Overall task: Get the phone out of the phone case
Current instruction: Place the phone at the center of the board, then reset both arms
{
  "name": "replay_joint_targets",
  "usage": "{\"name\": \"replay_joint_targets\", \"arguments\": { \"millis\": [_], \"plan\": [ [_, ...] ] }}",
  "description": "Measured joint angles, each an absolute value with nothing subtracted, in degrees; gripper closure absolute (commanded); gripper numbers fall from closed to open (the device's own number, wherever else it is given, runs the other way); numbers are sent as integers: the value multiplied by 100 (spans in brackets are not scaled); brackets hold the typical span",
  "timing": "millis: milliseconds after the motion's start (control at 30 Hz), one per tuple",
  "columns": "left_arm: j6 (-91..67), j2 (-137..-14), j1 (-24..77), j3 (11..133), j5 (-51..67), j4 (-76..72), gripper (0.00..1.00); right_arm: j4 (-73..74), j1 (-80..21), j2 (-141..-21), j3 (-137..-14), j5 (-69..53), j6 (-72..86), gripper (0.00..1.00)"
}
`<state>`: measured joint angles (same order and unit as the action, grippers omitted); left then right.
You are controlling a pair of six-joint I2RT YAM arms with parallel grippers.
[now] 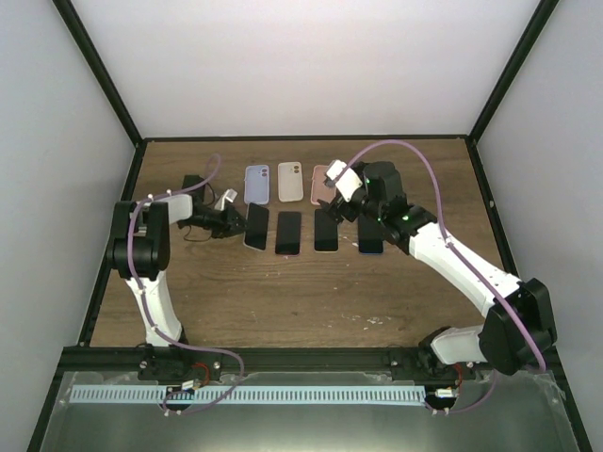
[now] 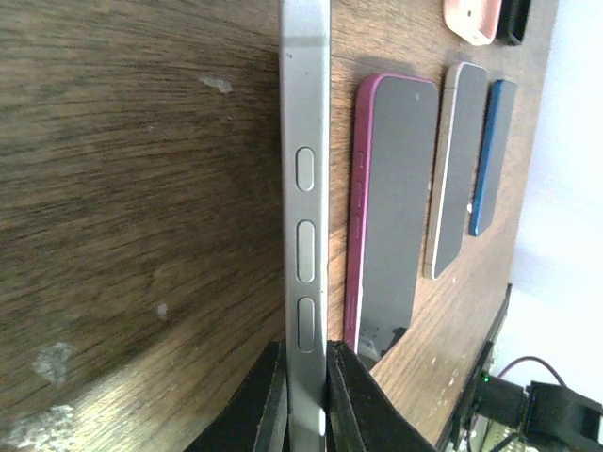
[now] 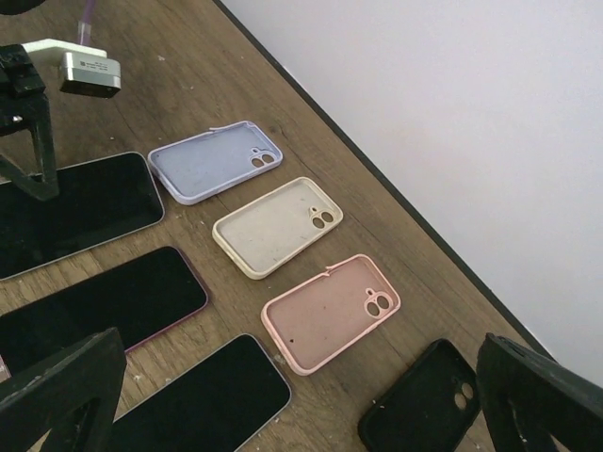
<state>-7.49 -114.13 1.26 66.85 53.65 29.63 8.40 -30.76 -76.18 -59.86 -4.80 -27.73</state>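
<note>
Top view: phone (image 1: 255, 227) at left end of the phone row on tabletop (image 1: 301, 292), already out of any case, lavender case (image 1: 256, 184) empty just behind. Pinched at its left side by left gripper (image 1: 229, 223). Right gripper (image 1: 337, 202) above back row.

Best handling, judged: lower flat in line with the row, then let go; no dragging over the wood, no nudging the red phone (image 2: 386, 207).

Left wrist: jaws almost closed on phone's thin silver edge, below the side buttons.

Right wrist: jaws spread wide, holding nothing, above cream case (image 3: 276, 226), pink case (image 3: 330, 311), black case (image 3: 424, 405).
</note>
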Motion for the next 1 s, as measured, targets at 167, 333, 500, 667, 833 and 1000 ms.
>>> {"name": "replay_joint_targets", "arguments": {
  "millis": [167, 333, 500, 667, 833, 1000],
  "plan": [
    [-821, -11413, 165, 6722, 4978, 2987, 74, 849, -3033, -7609, -5986, -585, -2696, 0],
    [-836, -11404, 187, 6722, 4595, 3072, 59, 860, -2991, -7609, -5986, -672, -2589, 0],
    [-784, -11216, 248, 6729, 4281, 3232, 44, 899, -2928, -7609, -6010, -803, -2475, 0],
    [-604, -10774, 263, 6729, 3924, 3446, 4, 930, -2633, -7577, -6038, -1142, -2226, 0],
    [-464, -9653, 119, 6652, 3559, 3468, 0, 882, -1892, -7354, -5999, -1614, -1743, 0],
    [-403, -8499, -499, 6292, 3236, 2932, 0, 117, -1116, -6632, -5120, -1765, -1033, 0]
  ]
}}
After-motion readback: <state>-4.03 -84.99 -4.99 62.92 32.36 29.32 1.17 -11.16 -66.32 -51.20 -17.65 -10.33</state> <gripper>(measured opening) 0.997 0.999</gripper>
